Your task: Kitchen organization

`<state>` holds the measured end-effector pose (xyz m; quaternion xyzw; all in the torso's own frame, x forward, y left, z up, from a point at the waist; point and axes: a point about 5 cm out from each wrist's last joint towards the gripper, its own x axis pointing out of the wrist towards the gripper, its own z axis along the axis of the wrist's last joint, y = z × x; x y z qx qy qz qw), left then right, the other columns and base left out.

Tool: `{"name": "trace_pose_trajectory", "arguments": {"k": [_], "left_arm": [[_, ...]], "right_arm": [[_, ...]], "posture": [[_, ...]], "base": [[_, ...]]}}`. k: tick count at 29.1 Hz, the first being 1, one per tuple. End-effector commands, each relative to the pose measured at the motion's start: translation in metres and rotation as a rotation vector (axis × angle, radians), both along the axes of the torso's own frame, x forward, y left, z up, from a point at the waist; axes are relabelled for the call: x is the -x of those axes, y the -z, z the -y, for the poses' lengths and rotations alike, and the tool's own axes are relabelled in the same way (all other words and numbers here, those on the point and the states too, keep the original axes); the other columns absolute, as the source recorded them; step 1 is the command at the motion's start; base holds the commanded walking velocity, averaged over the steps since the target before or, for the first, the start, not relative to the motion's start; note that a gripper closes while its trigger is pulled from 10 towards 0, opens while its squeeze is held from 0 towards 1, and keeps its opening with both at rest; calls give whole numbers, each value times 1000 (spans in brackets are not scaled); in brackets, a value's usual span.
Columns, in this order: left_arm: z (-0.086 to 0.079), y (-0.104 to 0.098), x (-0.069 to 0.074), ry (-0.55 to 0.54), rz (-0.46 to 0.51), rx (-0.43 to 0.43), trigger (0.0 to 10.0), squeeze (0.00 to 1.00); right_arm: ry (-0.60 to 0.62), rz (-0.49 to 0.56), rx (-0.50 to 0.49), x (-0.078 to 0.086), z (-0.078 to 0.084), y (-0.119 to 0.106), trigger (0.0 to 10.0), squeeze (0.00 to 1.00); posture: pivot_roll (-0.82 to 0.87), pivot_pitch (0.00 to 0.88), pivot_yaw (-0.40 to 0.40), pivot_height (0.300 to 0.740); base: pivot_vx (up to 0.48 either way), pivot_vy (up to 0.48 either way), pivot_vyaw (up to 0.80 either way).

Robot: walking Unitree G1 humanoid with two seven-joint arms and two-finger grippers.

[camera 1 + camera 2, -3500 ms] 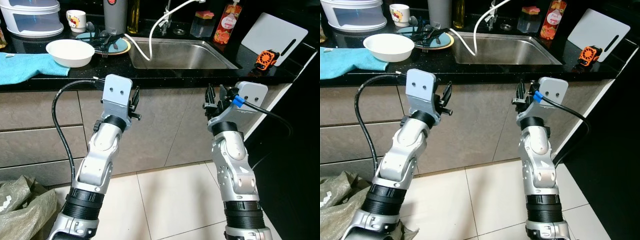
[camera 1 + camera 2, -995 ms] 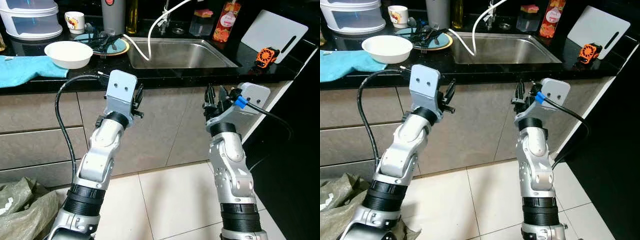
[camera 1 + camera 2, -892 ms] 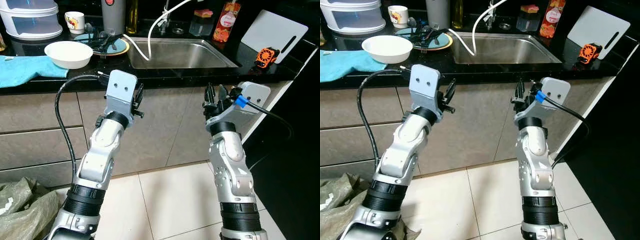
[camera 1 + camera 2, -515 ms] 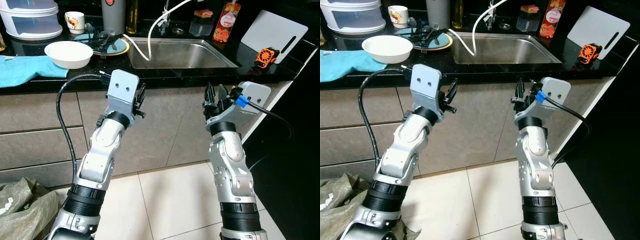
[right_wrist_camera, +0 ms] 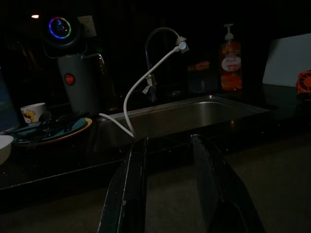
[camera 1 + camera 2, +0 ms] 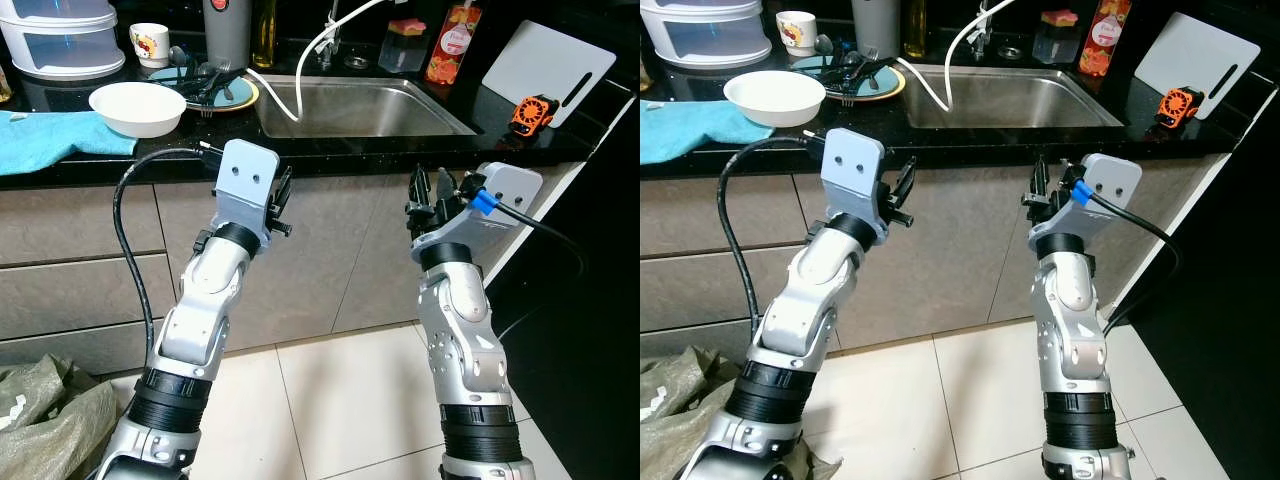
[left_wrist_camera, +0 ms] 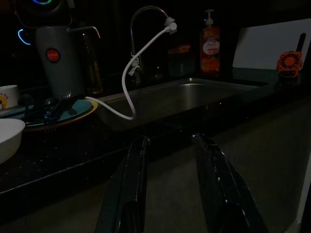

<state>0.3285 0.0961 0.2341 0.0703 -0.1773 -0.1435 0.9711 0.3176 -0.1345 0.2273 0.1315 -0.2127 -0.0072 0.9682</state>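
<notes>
Left eye view: sink (image 6: pixel 370 108) beyond both grippers' parted fingers (image 7: pixel 129 194).

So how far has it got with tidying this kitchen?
Hardly begun, by the look of it. Nothing looks put away: the white bowl, the plate of cutlery and the blue cloth sit on the counter beside the sink. Nothing is in hand: the left gripper and right gripper are held up in front of the counter edge, fingers open and empty. All the sorting seems left.
</notes>
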Motion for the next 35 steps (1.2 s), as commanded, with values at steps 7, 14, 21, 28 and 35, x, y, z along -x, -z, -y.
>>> {"name": "trace_pose_trajectory", "arguments": {"k": [7, 14, 21, 28, 35], "left_arm": [[5, -4, 3, 27, 23, -6, 10000, 0], [3, -3, 3, 3, 21, 0, 10000, 0], [2, -3, 2, 0, 21, -9, 10000, 0], [3, -4, 3, 11, 28, -4, 10000, 0], [2, -4, 2, 5, 28, -3, 10000, 0]], "right_arm": [[12, -6, -3, 0, 4, 2, 10000, 0], [14, -9, -3, 0, 4, 2, 10000, 0], [15, -11, -3, 0, 4, 2, 10000, 0], [12, -10, -4, 0, 4, 2, 10000, 0], [7, -12, -3, 0, 4, 3, 10000, 0]], "posture": [[239, 8, -91, 740], [240, 11, -90, 740], [240, 11, -90, 740], [239, 14, -90, 740], [239, 14, -90, 740]], "base": [[0, 0, 0], [0, 0, 0], [0, 0, 0], [0, 0, 0], [0, 0, 0]]}}
